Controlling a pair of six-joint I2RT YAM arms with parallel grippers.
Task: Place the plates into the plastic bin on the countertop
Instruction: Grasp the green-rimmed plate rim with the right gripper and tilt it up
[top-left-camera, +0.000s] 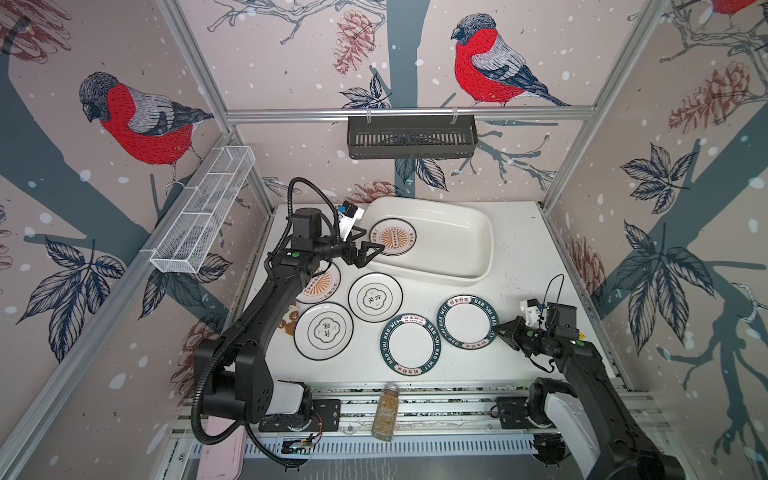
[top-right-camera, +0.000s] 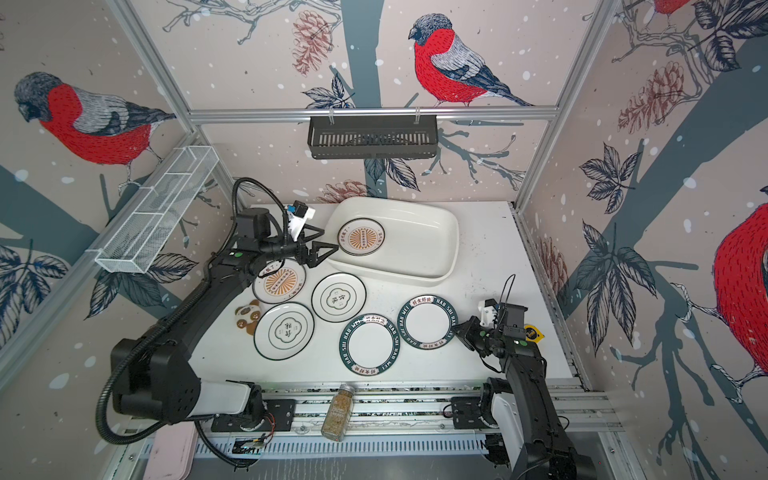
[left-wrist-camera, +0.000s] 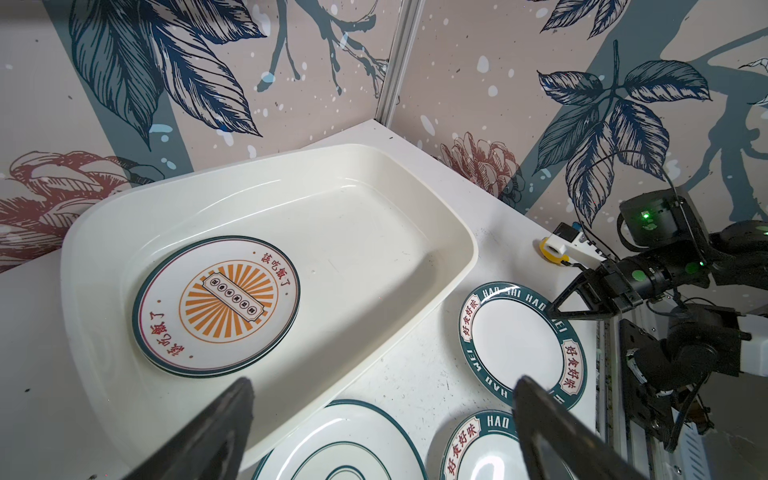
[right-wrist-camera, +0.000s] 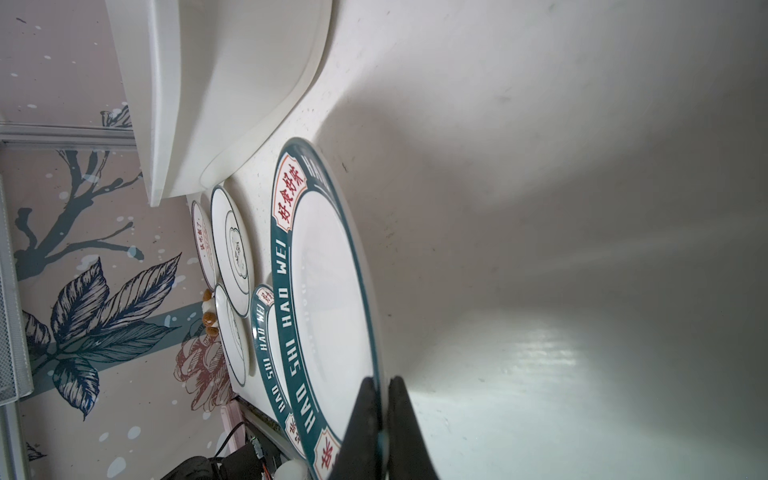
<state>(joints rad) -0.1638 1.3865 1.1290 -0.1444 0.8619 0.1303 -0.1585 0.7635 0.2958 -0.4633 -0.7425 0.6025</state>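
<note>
Left jaws gaped empty by bin (top-left-camera: 453, 245); right jaws pinched green plate (top-left-camera: 467, 322) rim. Sunburst plates (top-left-camera: 392, 237) lay in bin; five more sat on desk (top-left-camera: 519, 257).

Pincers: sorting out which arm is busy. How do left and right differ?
The left pincer is open, empty; the right pincer is shut on a green-rimmed plate's edge. The left pincer hangs by the bin's rim; the right pincer sits low at the countertop. Both are black.

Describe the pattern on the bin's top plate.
Top plate: orange sunburst, red characters, dark rim; clearest in left wrist view.
</note>
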